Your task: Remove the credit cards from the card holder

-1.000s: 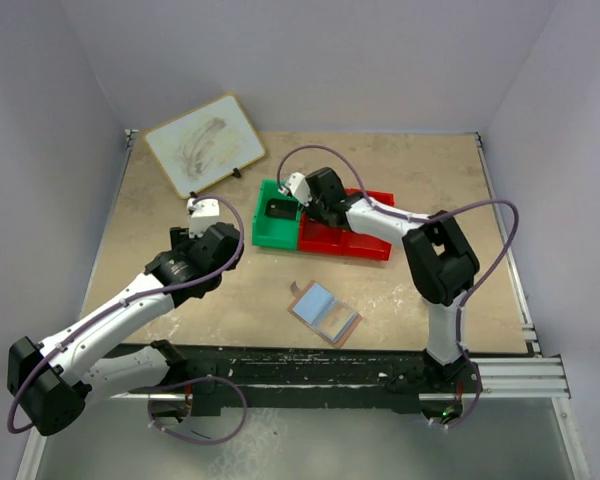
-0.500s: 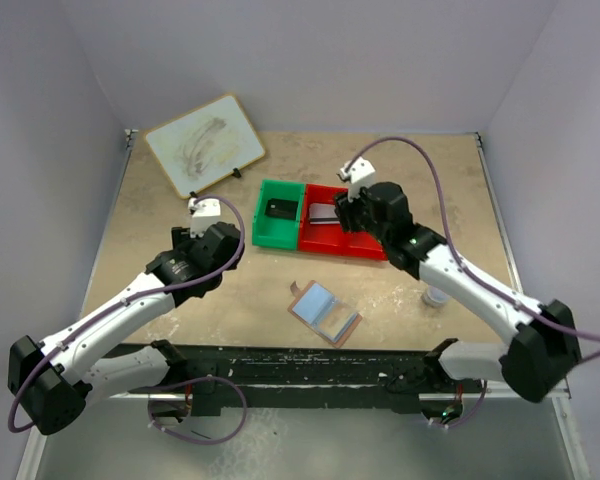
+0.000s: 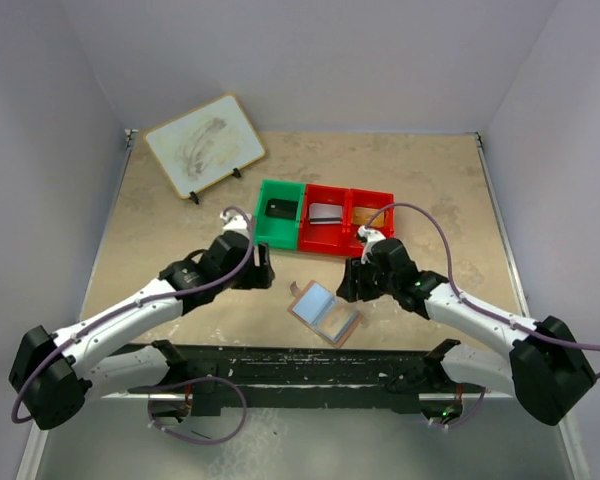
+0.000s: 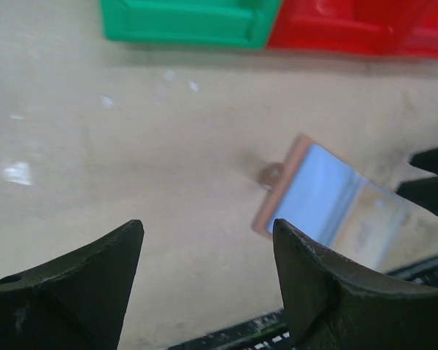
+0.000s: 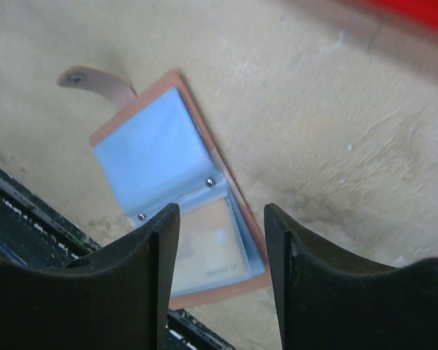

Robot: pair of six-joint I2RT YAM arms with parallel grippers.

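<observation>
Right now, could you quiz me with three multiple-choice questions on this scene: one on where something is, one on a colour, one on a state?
1. Where is the card holder?
A. on a shelf
B. on the table, near its front edge
C. in a drawer

2. What colour are its inner panels?
A. yellow
B. black
C. pale blue

3. How is it?
A. lying open
B. snapped shut
C. standing on edge

Answers:
1 B, it lies on the tan top at the near edge.
2 C, both wrist views show pale blue.
3 A, its panels face up, spread flat.
</observation>
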